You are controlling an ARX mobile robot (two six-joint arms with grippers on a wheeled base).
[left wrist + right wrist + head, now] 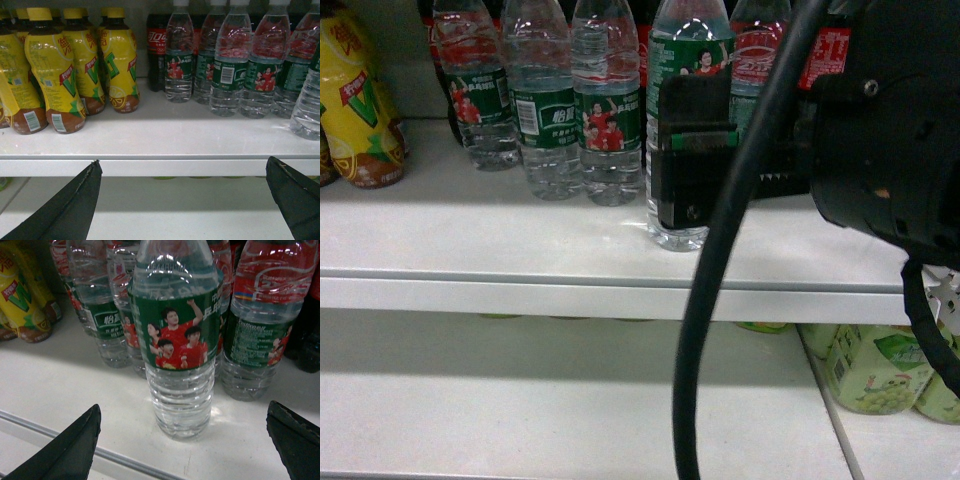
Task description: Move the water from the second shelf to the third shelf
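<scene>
Task barely begun: the water bottle [178,350] stands upright near the front edge of its shelf [500,235], ungrasped, centred ahead of the right gripper [182,440], whose jaws are spread wide either side, probably not yet touching; left gripper [185,200] likewise spread, idle.

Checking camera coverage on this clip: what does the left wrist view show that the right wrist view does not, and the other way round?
Only the left wrist view shows the full group of capped yellow drink bottles and a red-labelled cola bottle.

Only the right wrist view shows one water bottle close up, standing apart at the shelf's front, centred between the open jaws of the right gripper.

Both show the white shelf, green-labelled water bottles and open jaws.
</scene>
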